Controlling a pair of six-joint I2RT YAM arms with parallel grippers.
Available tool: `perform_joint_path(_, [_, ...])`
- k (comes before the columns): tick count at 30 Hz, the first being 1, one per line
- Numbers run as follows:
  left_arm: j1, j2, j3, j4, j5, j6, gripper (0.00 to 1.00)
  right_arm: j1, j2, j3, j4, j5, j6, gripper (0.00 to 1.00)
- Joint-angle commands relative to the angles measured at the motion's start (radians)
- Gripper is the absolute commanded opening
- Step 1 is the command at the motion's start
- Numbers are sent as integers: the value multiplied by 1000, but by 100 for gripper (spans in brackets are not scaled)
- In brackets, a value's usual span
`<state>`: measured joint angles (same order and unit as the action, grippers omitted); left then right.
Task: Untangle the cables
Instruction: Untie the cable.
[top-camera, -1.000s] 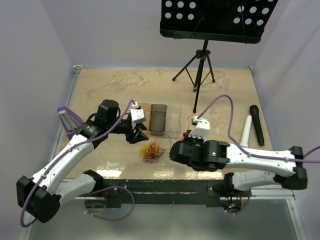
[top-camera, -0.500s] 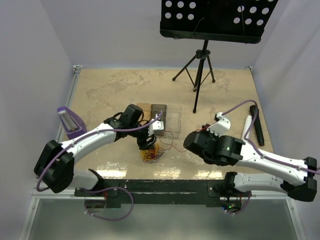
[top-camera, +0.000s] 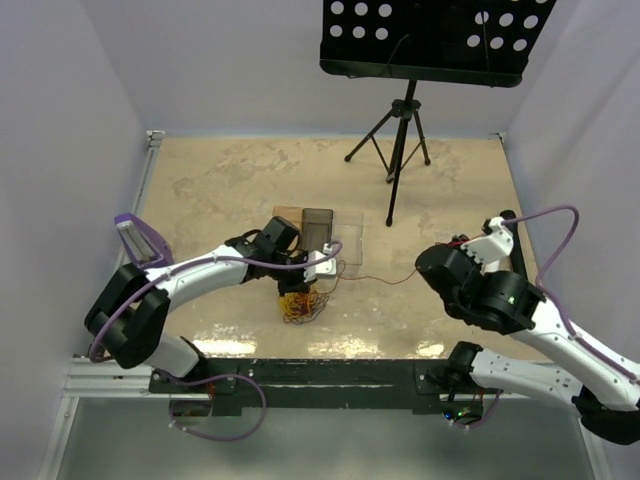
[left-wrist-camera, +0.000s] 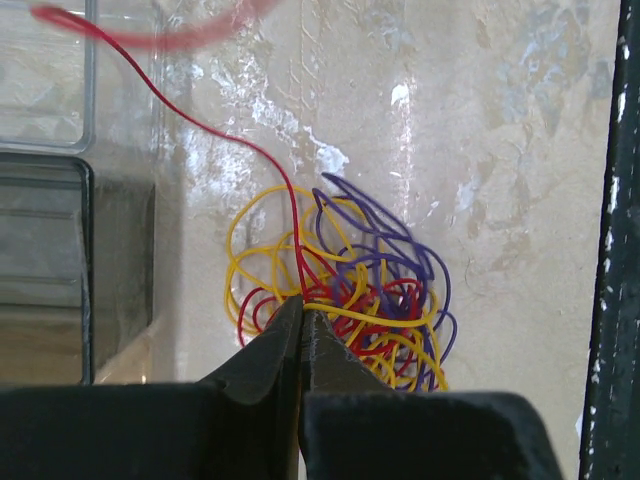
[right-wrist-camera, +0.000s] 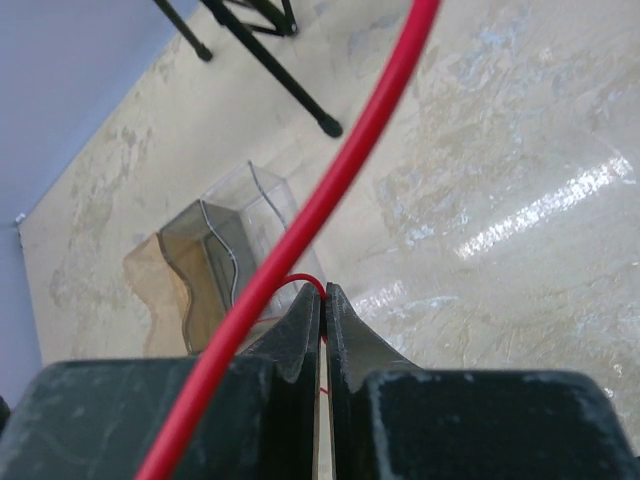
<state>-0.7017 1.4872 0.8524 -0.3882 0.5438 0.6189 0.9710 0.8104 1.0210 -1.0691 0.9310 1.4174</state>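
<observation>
The cables (top-camera: 303, 305) lie in a small tangle of yellow, red and purple loops (left-wrist-camera: 350, 290) near the table's front edge. My left gripper (top-camera: 297, 291) is down at the far side of that tangle. Its jaws (left-wrist-camera: 302, 308) are shut, with a yellow and a red strand running into the tips. A red cable (top-camera: 385, 280) stretches from the tangle rightward to my right gripper (top-camera: 428, 268). In the right wrist view that gripper (right-wrist-camera: 322, 290) is shut on the red cable (right-wrist-camera: 300, 215), which loops over the tips and crosses close to the lens.
Clear plastic boxes (top-camera: 320, 235) stand just behind the tangle (left-wrist-camera: 60, 200) (right-wrist-camera: 225, 250). A music stand's tripod (top-camera: 400, 140) is at the back. A black microphone (top-camera: 508, 218) is partly hidden behind the right arm. A purple object (top-camera: 135, 240) sits at the left edge.
My left gripper came down onto the tangle and shut. The right arm pulled away to the right, drawing the red cable out of the tangle.
</observation>
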Motion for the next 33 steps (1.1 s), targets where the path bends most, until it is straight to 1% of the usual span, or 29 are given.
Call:
perform_joint_path(1, [2,-128,-22,-72,-44,79,0,-63,-66,76,-8,69,-81,2])
perform_joint_path(4, [4,-237,-56,-138,-65,125,0,-94,-63,112,-8,92,-130,2])
perform_joint_path(9, [19,-366,-64,-253,-119,188,0,-138,-48,168,-8,126,-208,2])
perform_joint_path(14, [22,-441,-85,-301,-166,200,0,-215,-65,244,-8,179,-314,2])
perform_joint_path(19, [41,-498,-72,-320,-240,209,0,-296,-66,385,-8,253,-437,0])
perform_joint_path(24, [111,-571,-65,-359,-284,249,0,-327,-43,517,-8,344,-520,0])
perform_joint_path(26, [158,-581,-76,-353,-301,265,0,-330,-39,560,-6,376,-532,0])
perform_joint_path(30, [258,-573,-98,-290,-340,252,0,-328,-34,613,-6,427,-563,0])
perform_joint_path(33, [298,-553,-101,-232,-369,208,0,-330,-24,619,-6,428,-577,0])
